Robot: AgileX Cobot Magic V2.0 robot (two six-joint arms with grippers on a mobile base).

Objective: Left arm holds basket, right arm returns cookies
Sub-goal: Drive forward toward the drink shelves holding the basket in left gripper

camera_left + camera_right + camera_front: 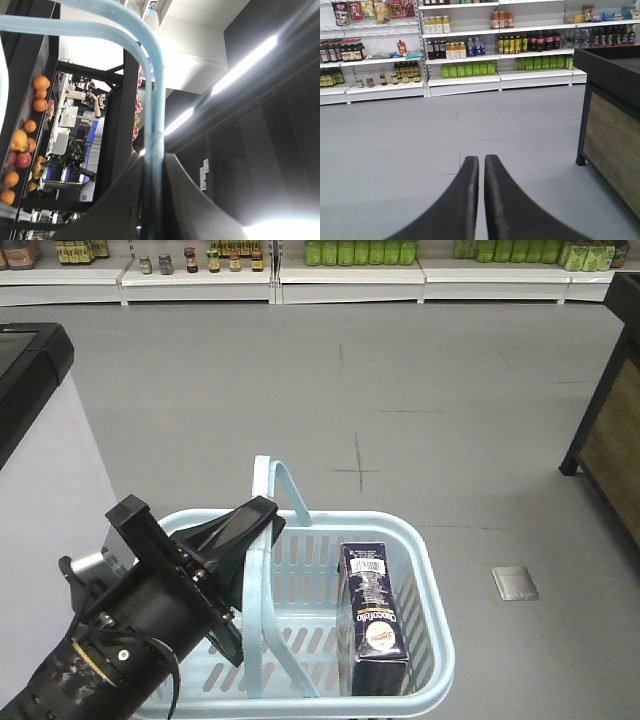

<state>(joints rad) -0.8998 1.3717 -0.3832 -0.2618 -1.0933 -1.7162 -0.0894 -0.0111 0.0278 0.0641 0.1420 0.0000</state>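
Exterior front-facing view showed the left arm [120, 640] reaching up from the lower left corner, its left gripper [262, 518] angled over the left side of the basket [435, 600]. Left wrist view had the two black fingers [120, 200] clamped on the basket's pale blue handles [153, 130], which ran up between them. The cookies [372, 615] sat inside the basket against its right wall, apart from those fingers. Right wrist view showed the right gripper [481, 159] level over the grey floor [395, 135], facing the shelves [465, 80], its fingers nearly together with nothing between them.
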